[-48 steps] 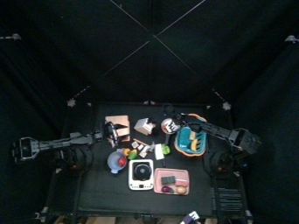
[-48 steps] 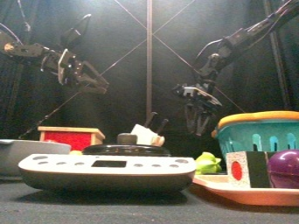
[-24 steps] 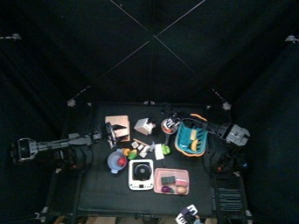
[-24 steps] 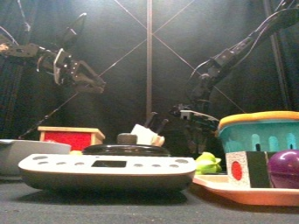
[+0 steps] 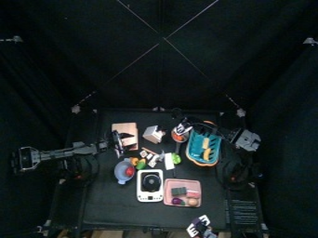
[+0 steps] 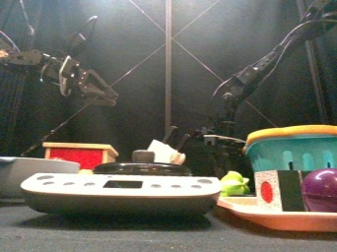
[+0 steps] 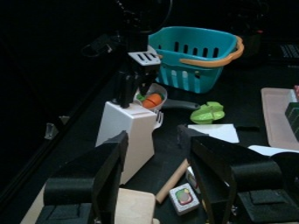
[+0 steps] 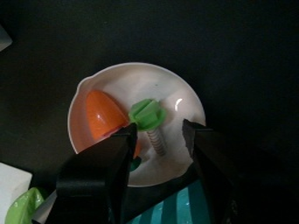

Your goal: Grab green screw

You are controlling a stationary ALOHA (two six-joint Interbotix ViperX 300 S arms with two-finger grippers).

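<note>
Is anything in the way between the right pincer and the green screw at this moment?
Nothing visible lies over it. The green screw sits exposed in the white bowl, directly below the open right pincer. An orange piece lies close beside it in the bowl and may crowd one jaw.

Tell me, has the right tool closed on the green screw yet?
No. The right tool hangs open above the white bowl, with the green screw lying free beside an orange piece.
</note>
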